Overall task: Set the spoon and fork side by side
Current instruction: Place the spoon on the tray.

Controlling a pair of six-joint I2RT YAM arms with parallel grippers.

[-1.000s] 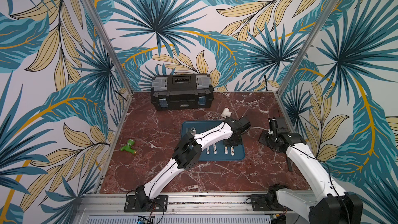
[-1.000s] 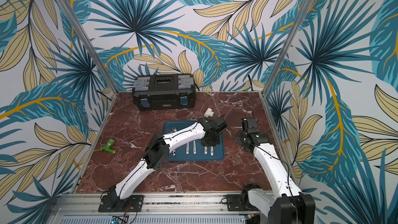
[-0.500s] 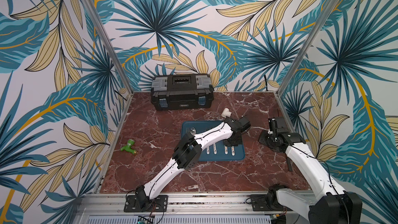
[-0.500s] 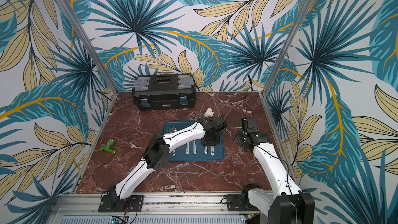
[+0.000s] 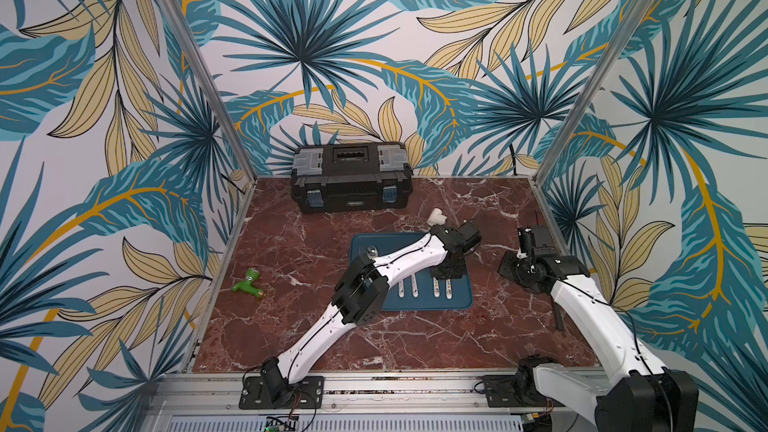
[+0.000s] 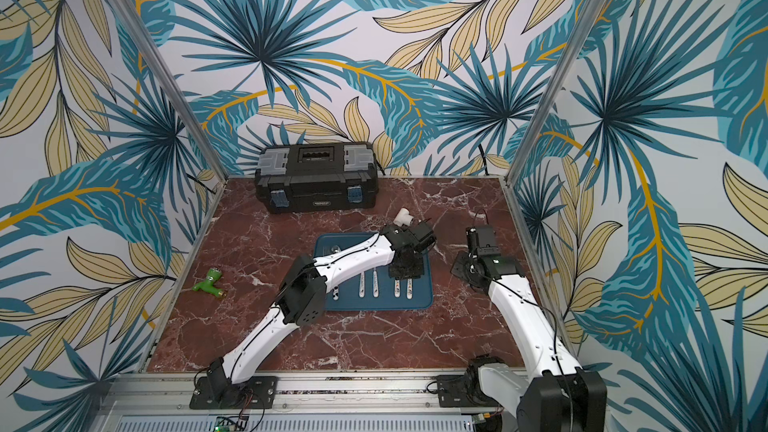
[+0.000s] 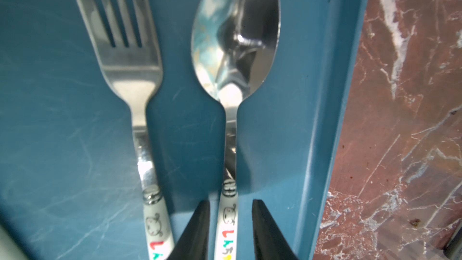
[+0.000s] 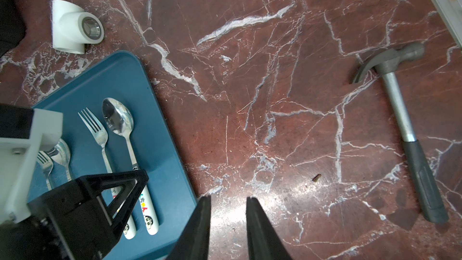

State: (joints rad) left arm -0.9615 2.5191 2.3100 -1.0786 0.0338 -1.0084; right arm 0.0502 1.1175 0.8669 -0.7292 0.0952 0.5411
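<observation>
Jaws of the left gripper [image 7: 230,208] stand narrowly parted astride the spoon [image 7: 235,41] handle, with a thin gap on each side and nothing clamped. Spoon lies flat and parallel just beside the fork [image 7: 125,58] on the blue tray [image 7: 50,108]. Right gripper [image 8: 227,203] jaws are parted and empty over the marble tabletop [image 8: 275,96].

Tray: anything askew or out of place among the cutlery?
Nothing stands out. The fork and spoon lie parallel, close together but not touching, on the blue tray. The left gripper straddles the spoon's handle with its jaws open, a gap on each side.
</observation>
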